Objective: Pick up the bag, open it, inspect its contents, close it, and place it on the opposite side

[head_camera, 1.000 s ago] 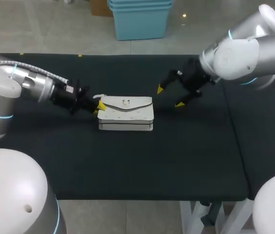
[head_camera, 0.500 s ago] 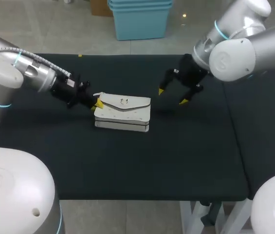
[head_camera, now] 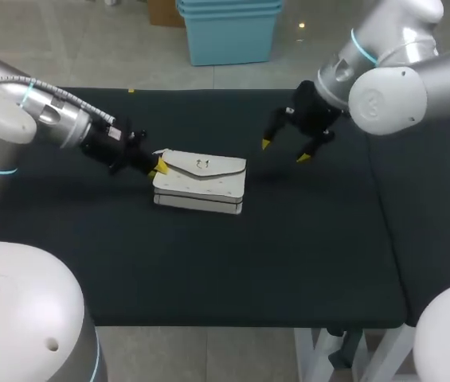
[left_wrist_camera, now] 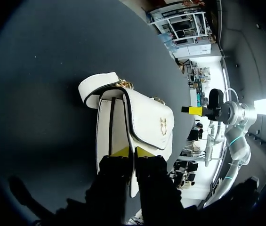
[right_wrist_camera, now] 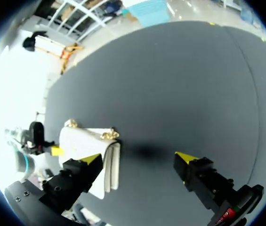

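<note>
Left tool (head_camera: pixel 158 166) grips the bag (head_camera: pixel 202 181), right tool (head_camera: pixel 283 151) spread wide

Even bright light, soft shadows, edge glare

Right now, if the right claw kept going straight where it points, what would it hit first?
Probably the bare black table: the right gripper, fingers open, aims at the tabletop just beside the white bag, seemingly missing it, though depth is hard to judge.
</note>
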You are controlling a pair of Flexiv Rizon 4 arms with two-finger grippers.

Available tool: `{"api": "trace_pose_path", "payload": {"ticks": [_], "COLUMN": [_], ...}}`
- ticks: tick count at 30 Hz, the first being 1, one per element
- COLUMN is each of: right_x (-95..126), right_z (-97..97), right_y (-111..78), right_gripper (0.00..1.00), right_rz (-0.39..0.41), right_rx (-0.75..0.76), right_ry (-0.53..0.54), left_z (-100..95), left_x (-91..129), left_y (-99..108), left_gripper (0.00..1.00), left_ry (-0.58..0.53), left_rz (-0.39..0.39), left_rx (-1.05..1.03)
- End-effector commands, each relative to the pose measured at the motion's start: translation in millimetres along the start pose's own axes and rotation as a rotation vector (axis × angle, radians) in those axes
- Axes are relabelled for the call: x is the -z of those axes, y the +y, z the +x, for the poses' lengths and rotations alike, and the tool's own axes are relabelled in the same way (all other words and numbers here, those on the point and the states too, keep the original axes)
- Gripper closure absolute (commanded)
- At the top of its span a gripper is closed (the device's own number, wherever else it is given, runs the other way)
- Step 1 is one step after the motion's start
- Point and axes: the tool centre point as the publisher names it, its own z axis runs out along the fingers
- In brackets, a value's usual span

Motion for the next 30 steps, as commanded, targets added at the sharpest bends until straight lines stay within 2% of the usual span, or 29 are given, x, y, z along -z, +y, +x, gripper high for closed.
{"api": "trace_pose_path", "payload": {"ticks": [1,3,7,9,15,16,21,27,30], "right_x": [17,25,38,41,40,43,59,85,99], "right_z": [-34.6,-46.8,-75.6,-90.4,-122.9,-125.4,-138.3,-134.1,-135.0], "right_y": [29.7,40.5,63.0,73.3,94.3,95.6,96.4,81.1,76.1], "right_gripper": [0.00,0.00,0.00,0.00,0.00,0.00,0.00,0.00,0.00], "right_rz": [-0.016,-0.037,-0.061,-0.057,0.100,0.101,0.088,0.059,0.021], "right_rx": [0.026,0.045,0.065,0.028,-0.052,-0.057,-0.124,-0.150,-0.157], "right_ry": [-0.024,-0.038,-0.084,-0.165,-0.381,-0.368,-0.437,-0.484,-0.460], "left_z": [-18.0,-23.1,-41.1,-48.8,-65.6,-67.9,-84.7,-107.2,-118.8], "left_x": [23,32,47,56,85,89,114,136,145], "left_y": [-23,-32,-55,-65,-90,-93,-109,-125,-133], "left_gripper": [1.00,1.00,1.00,1.00,1.00,1.00,1.00,1.00,1.00], "left_ry": [0.037,0.061,-0.014,-0.048,-0.148,-0.166,-0.233,-0.301,-0.311], "left_rz": [-0.012,-0.028,-0.013,-0.006,0.000,0.009,0.010,0.002,0.006], "left_rx": [-0.024,-0.039,-0.029,-0.019,-0.015,-0.009,-0.012,-0.003,0.004]}}
